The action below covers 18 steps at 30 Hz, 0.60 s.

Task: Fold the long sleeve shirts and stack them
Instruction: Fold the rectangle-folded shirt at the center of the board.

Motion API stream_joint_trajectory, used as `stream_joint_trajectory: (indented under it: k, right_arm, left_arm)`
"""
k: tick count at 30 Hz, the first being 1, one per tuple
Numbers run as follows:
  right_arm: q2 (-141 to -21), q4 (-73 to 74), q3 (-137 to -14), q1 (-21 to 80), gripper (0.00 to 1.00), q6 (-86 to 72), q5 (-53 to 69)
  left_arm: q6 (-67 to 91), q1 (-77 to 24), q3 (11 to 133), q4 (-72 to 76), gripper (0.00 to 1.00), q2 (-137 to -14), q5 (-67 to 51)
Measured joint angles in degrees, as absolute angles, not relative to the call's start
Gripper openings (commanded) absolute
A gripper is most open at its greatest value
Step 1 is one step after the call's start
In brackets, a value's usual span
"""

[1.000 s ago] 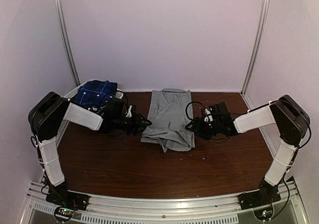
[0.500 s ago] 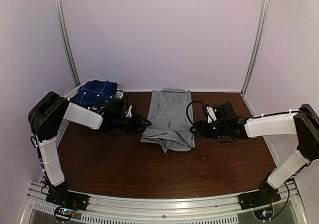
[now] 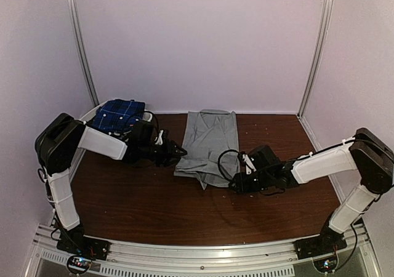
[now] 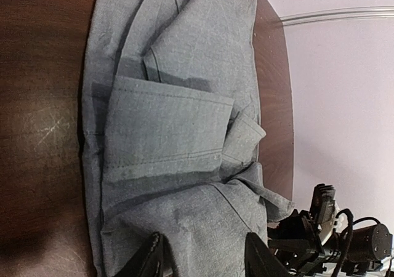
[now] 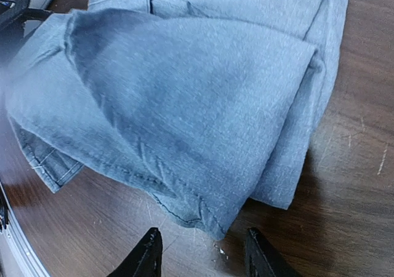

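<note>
Right wrist view: the right gripper [image 5: 200,252], fingers parted and empty, has been brought from the right edge of the grey shirt [image 5: 184,92] to its near right corner, so a hem fold is judged imminent. The left gripper [image 4: 203,258], likewise parted, is kept over the left edge of the shirt, which lies mid-way across the table [image 3: 135,209].
</note>
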State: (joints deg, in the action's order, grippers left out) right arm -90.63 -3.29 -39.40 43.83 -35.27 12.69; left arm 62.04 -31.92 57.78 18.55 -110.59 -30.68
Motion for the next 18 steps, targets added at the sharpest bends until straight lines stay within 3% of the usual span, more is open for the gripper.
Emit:
stream_joint_trajectory:
  k: [5,13,18]
  right_arm:
    - [-94.98,-5.02,-41.34,44.38,0.40,-37.45,13.06]
    - [-97.12,-5.23,-47.72,44.36,0.07,-40.16,14.31]
    - [-97.14,-4.23,-53.17,42.81,0.00,-40.75,14.76]
  left_arm:
    - [62.02,-31.92,57.84,18.39,0.45,-110.59,-30.68]
    - [61.36,-31.92,58.83,17.65,0.46,-110.59,-30.68]
    - [60.75,-31.92,59.92,16.97,0.46,-110.59,-30.61]
